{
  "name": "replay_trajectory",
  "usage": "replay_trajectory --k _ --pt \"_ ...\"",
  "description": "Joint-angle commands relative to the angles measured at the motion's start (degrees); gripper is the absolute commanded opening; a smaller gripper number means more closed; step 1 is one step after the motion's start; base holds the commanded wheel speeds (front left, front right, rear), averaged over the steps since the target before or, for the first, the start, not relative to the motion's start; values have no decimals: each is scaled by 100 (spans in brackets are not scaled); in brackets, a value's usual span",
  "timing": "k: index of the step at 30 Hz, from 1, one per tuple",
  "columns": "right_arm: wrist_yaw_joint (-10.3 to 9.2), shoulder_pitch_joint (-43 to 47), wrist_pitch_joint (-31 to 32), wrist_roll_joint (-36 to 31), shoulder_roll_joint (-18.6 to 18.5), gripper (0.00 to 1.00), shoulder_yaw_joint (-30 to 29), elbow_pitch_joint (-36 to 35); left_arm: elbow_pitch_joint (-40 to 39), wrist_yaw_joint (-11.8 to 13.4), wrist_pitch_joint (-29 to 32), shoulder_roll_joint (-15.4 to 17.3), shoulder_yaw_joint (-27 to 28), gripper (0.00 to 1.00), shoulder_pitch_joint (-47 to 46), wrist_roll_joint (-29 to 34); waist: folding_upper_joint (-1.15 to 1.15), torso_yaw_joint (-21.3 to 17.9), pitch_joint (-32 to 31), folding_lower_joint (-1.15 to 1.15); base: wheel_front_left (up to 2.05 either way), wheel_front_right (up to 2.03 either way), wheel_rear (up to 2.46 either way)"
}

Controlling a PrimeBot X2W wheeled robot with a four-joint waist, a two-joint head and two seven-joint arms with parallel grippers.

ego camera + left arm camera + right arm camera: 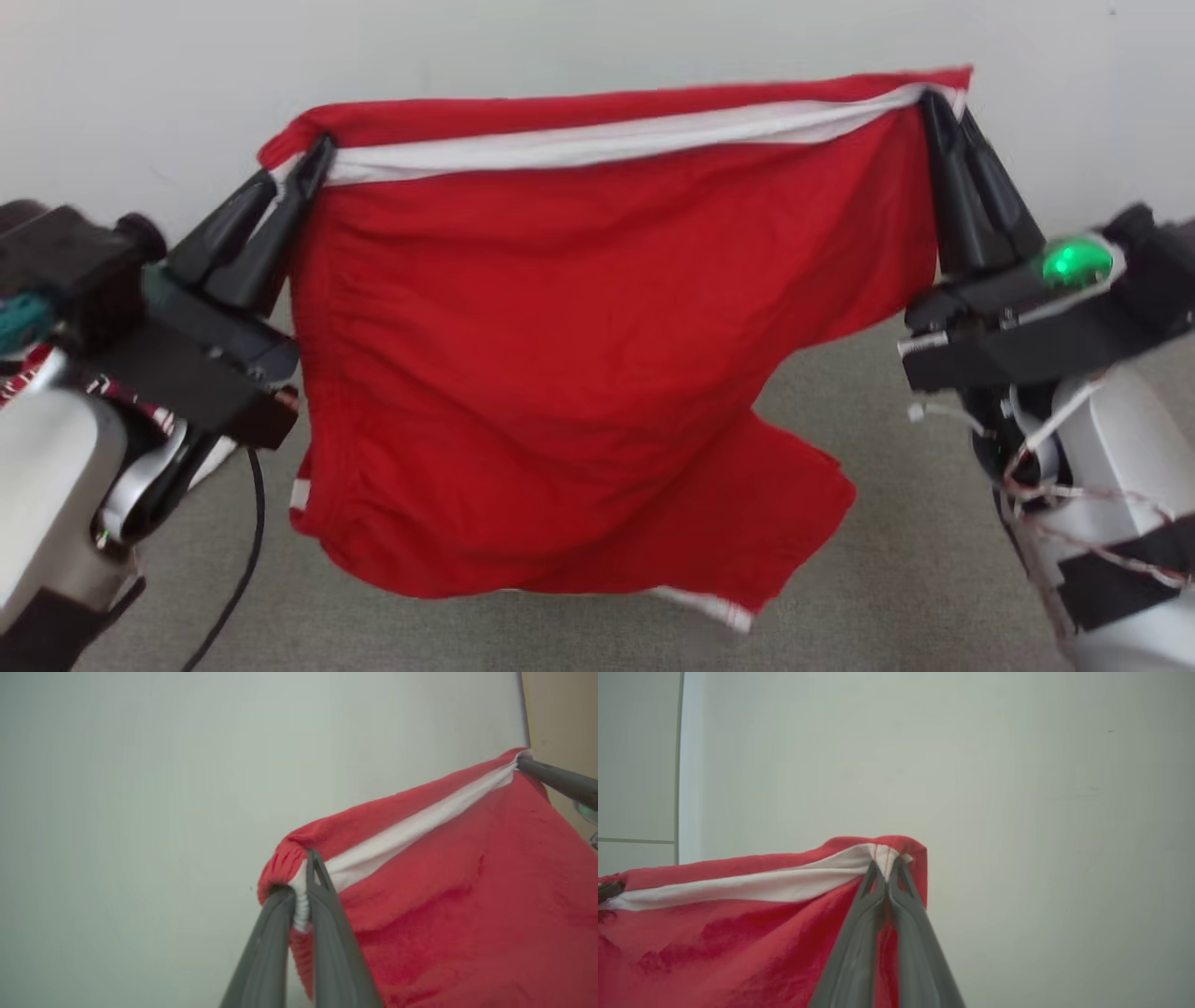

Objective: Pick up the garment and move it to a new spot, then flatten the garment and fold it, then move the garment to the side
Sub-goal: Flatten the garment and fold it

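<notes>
**Red cloth stretched between my two pincers**

Red fabric hangs in front of me: the garment (560,373) is lifted and spread wide against the pale wall (560,47). Its white waistband (607,140) runs taut along the top edge.

In the head view my left pincer (313,159) grips the garment's upper corner at about 10 o'clock, and my right pincer (938,103) grips the opposite corner at about 2 o'clock. The right corner sits a little higher than the left, so the band slopes. From both grips the cloth falls toward 6 o'clock, loose and wrinkled. A white-trimmed hem (709,607) hangs lowest, over the grey carpet (887,560). I cannot tell whether that hem touches the carpet.

In the left wrist view my left pincer (299,877) is clamped narrow, with a bunched fold of white band and red cloth squeezed between the two fingers. My other pincer pinches the far corner at 2 o'clock in that view.

In the right wrist view my right pincer (886,865) is pressed almost fully together on the seam where the band meets the red edge. The garment spreads away toward 9 o'clock.
</notes>
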Motion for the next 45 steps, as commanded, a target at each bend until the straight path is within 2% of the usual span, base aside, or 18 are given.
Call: replay_trajectory --k 1,6,12,17,22,28,35,42,45 --pt "18 -234 98 -28 -108 0 92 73 82 13 58 -20 -153 0 -234 -85 0 -83 418 1 0 0 0" --pt "18 -1384 187 -107 -230 0 385 629 856 12 258 -231 -882 0 -1295 -349 0 -158 1384 1 0 0 0" --pt "19 -3145 -69 -457 -204 0 456 1808 2038 13 -186 -473 -1300 0 -2944 -189 0 -422 2416 1 0 0 0" --pt "13 -4452 -383 -1002 -150 0 181 2636 2801 13 -697 -596 -1515 0 -4272 237 0 -706 2856 1 0 0 0" --pt "13 -4975 -440 -1274 -128 0 -60 2785 2925 13 -803 -740 -1575 0 -4782 359 0 -866 3172 1 0 0 0" --pt "13 -4000 -436 -1178 -137 0 123 2454 2716 12 -809 -840 -1539 0 -3883 337 0 -938 3281 1 0 0 0" --pt "14 -1646 -437 -847 -263 0 212 1977 2591 12 -812 -1378 -1128 0 -1568 59 0 -859 3101 1 0 0 0" --pt "13 314 -439 -734 -172 0 -295 1734 2463 12 -806 -1942 -624 0 392 -75 0 -785 2500 1 0 0 0" --pt "12 1162 -439 -701 -19 0 -606 1694 2280 12 -807 -2212 -320 0 1246 7 0 -730 1977 1 0 0 0"
